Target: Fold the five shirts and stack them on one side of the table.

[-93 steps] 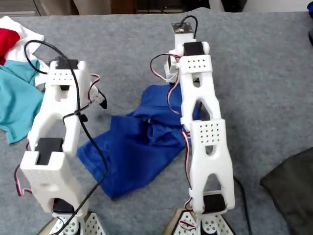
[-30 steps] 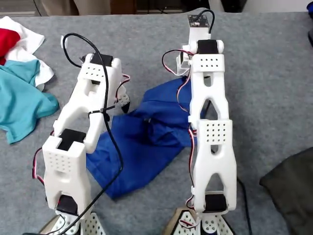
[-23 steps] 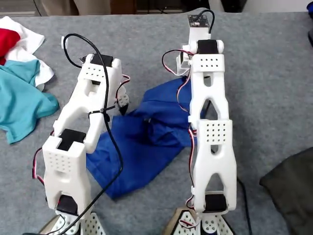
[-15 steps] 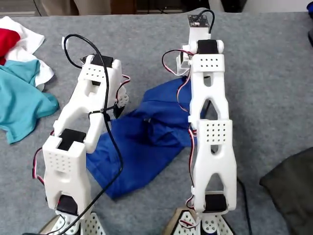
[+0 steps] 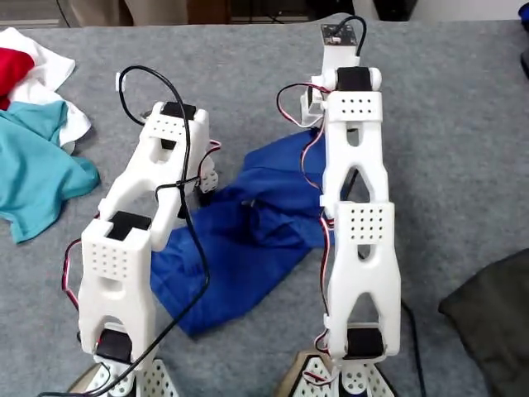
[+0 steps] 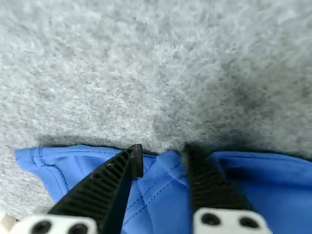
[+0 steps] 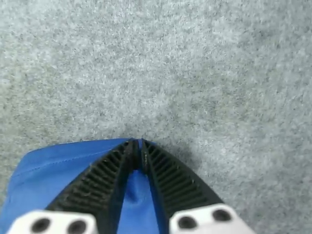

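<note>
1. Table (image 5: 446,107), 9 to 10 o'clock: teal shirt (image 5: 37,178) spread loose, with red shirt (image 5: 10,70) and white shirt (image 5: 45,54) bunched just beyond.
2. Left gripper (image 6: 162,151): fingers apart, straddling a raised fold at the edge of the blue shirt (image 5: 240,248), at that shirt's 10 o'clock.
3. Blue shirt: lies crumpled at table centre, between both arms.
4. Right gripper (image 7: 139,144): pinched tight on blue shirt's far hem, about 1 o'clock.
5. Dark garment (image 5: 492,314): rests at 4 o'clock, well apart.
</note>
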Robot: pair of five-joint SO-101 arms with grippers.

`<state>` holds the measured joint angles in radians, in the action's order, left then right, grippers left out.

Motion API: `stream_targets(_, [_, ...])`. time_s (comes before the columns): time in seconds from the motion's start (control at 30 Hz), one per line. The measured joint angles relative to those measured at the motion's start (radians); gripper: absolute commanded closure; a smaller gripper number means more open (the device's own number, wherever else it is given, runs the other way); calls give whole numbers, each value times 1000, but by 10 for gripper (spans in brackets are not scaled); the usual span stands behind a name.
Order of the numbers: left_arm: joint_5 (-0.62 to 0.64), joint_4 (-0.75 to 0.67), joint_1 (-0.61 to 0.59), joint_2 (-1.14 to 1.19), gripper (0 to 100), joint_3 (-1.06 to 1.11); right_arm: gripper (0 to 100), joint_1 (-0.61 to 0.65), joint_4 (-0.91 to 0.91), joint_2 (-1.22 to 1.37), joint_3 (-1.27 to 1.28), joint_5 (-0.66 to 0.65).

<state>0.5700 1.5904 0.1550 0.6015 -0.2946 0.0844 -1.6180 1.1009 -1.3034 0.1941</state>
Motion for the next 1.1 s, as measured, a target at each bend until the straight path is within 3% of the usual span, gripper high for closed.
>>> stream_targets(0.23, [0,31,0,0,791,-8,981,0,0,0,0,0])
stream_targets(0.4, [0,31,14,0,960,-11,981,0,0,0,0,0])
stream_targets(0.47, [-3,29,37,0,979,-12,981,0,0,0,0,0])
stream_targets(0.7, [-20,18,114,0,979,-12,981,0,0,0,0,0])
stream_targets(0.93, [18,-23,52,0,980,-60,981,-11,2,0,0,0])
stream_targets(1.1, [9,71,15,0,980,-261,981,-14,6,0,-6,11])
